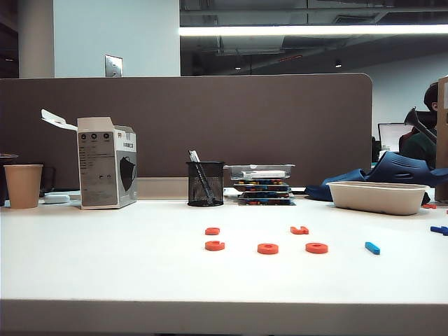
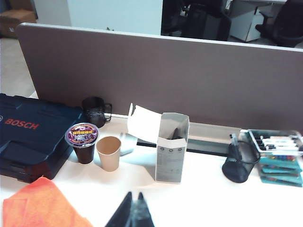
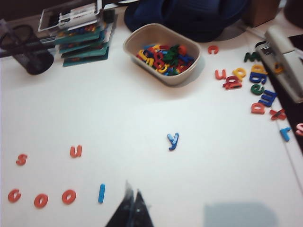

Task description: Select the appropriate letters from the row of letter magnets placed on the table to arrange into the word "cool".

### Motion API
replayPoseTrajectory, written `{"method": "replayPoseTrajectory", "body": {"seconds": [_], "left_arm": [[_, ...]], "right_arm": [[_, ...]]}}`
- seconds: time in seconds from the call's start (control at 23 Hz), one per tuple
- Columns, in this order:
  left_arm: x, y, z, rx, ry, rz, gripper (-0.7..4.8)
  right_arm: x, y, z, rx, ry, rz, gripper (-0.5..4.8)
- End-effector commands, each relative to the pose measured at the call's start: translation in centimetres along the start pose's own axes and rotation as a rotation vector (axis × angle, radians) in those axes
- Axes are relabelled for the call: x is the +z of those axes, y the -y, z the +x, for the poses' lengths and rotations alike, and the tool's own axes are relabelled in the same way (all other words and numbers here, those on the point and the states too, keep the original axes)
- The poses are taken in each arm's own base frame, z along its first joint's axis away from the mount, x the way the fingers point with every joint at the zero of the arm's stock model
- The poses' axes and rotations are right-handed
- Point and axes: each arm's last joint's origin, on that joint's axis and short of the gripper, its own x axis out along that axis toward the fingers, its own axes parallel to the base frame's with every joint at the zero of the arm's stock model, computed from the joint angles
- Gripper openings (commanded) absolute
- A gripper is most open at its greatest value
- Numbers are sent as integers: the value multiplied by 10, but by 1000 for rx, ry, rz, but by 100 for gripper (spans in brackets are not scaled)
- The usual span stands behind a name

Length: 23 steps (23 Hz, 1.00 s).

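Observation:
On the white table point(image 1: 105, 273) four letter magnets lie in a row: an orange-red c point(image 3: 14, 195), two orange-red rings point(image 3: 40, 200) point(image 3: 69, 196) and a light-blue bar point(image 3: 101, 193). The exterior view shows the same row, c point(image 1: 215, 245), rings point(image 1: 267, 248) point(image 1: 316, 248), bar point(image 1: 372, 248). Behind it lie an s point(image 3: 21, 159), a u point(image 3: 75, 151) and a blue y point(image 3: 173, 140). My right gripper point(image 3: 132, 194) hangs shut and empty just beside the bar, above the table. My left gripper point(image 2: 134, 196) is shut and empty over bare table, no letters in its view. Neither gripper shows in the exterior view.
A beige bowl point(image 3: 161, 64) of mixed letters stands at the back right, with loose letters point(image 3: 258, 85) and a stapler point(image 3: 284, 61) beyond. A mesh pen holder point(image 1: 205, 183), stacked trays point(image 1: 262, 183), a white box point(image 1: 106, 162) and a paper cup point(image 1: 23, 185) line the partition. A blue case point(image 2: 33, 135) and an orange cloth point(image 2: 40, 205) lie far left.

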Motion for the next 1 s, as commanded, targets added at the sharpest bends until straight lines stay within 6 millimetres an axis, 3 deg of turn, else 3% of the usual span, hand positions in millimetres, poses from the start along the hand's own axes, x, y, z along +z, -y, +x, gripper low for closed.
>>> {"method": "replayPoseTrajectory", "body": {"seconds": [0.04,0.26,0.52,0.78,1.0], "left_arm": [[-20,-2,-22,-54,9,-45,-5],[-79,-13,-80,-72,68,-60,-5],[-147,-18,-108,-145,107,-15,-5],[-205,-21,-113,-160,165,-20,-5],[-219,-18,-81,-160,173,-21,-5]], "right_arm": [[-16,-1,5,38,26,-22,-1],[-53,-3,1,108,174,-51,-1],[-91,2,1,127,229,-47,-1],[-119,9,16,138,300,-41,-2],[-135,15,34,148,398,-34,-2]]}}
